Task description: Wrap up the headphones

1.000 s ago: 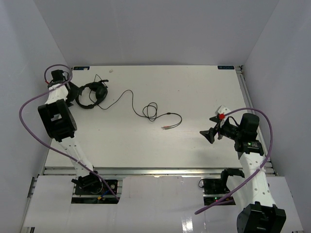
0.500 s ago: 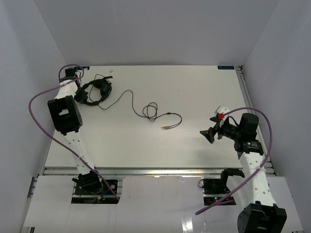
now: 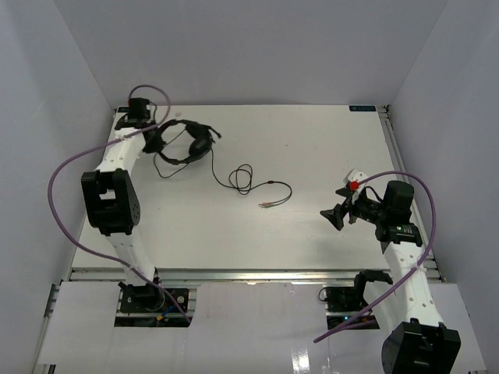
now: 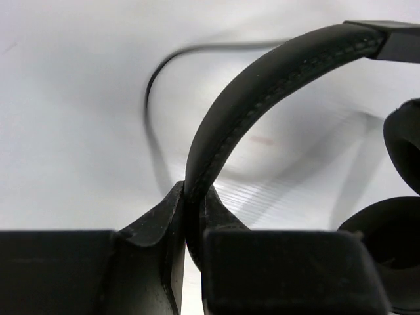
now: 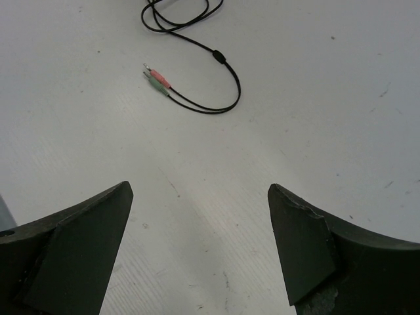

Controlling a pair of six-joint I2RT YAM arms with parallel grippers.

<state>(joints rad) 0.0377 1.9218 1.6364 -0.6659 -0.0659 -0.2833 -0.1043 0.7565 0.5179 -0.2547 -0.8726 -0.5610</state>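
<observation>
In the left wrist view, only part of the headphones [image 4: 262,98] shows. The ear pads [image 4: 403,151] are cut off at the right edge, and the cable [image 4: 154,85] behind them is blurry. The headphones are black, with a curved band and two round pads. They are at the far left of the table [image 3: 312,132]. The left gripper [image 4: 187,213] is squeezed tight on the band. The thin cable runs to the middle of the table and ends in pink and green plugs [image 5: 156,80]. The right gripper [image 5: 198,193] is wide open and holds nothing, well apart from the headphones.
</observation>
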